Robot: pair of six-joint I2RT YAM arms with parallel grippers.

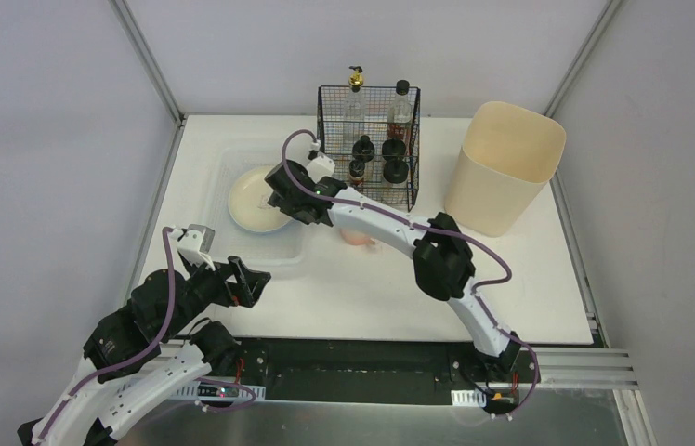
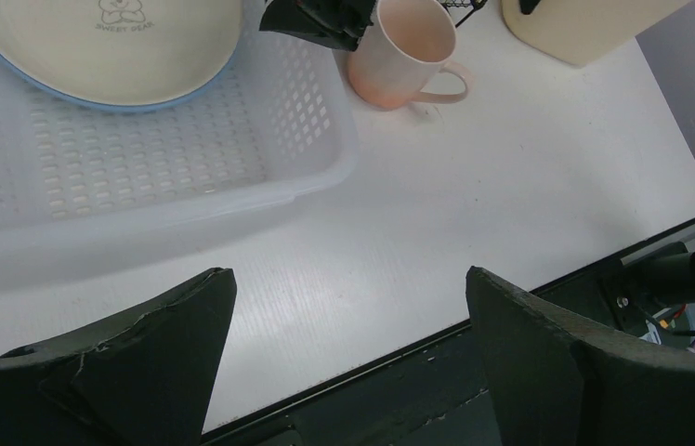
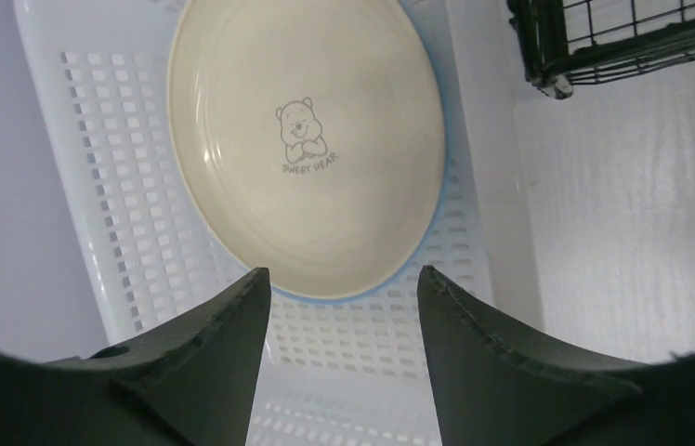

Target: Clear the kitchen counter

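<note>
Tabletop [image 1: 511,269]: white, flat and matte, spanning the enclosure from the arm bases at the near edge to the back wall. Carries every item listed below.

Translucent white perforated tray [image 1: 274,249]: on the left half of the tabletop. Inside, toward the far end, a cream plate [image 1: 251,200] with a blue rim, lying flat, printed with a small bear and the words "SWEET BEAR".

Pink mug [image 2: 404,51]: upright on the tabletop, just beside the tray's right wall, handle turned away from the tray. Largely hidden under the right arm in the top view.

Black wire rack [image 1: 404,190]: at the back centre, near the tray's far right corner, holding several bottles upright.

Beige bin [image 1: 502,167]: open-topped, to the right of the rack, near the back right corner.

Right arm [image 1: 437,255]: stretched diagonally from its base, over the mug, to the tray. Right jaws: apart, above the near rim of the plate, nothing between them. Contact with the plate: cannot tell.

Left arm [image 1: 153,311]: folded at the near left corner. Left jaws: spread wide, empty, above the near strip of the tabletop, facing the tray's near wall and apart from it.
</note>
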